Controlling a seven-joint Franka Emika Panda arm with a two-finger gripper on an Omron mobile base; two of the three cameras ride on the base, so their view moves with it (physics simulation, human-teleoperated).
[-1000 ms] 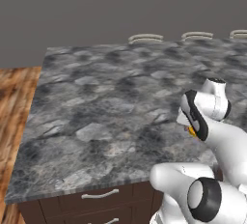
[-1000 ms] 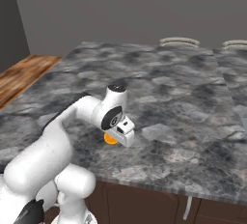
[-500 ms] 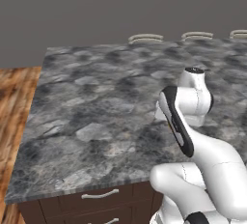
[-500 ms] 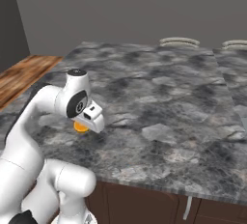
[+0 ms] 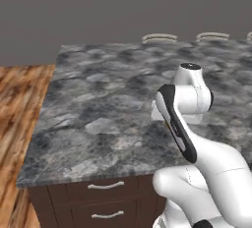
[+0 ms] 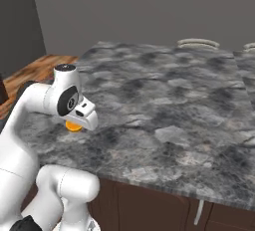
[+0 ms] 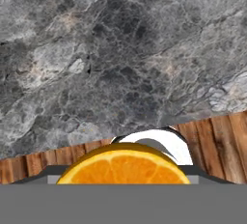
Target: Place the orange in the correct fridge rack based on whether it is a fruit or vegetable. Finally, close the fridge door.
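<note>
One broad grey-veined stone worktop over dark brown drawers meets a wood-plank floor and plain grey walls. The small round orange hangs under the white arm's gripper above the worktop's left front edge. The fingers clamp it.

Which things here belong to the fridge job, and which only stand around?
Belong to the job:
- orange, carried at the gripper

Only standing around:
- grey stone counter
- drawers under the counter
- wooden floor
</note>
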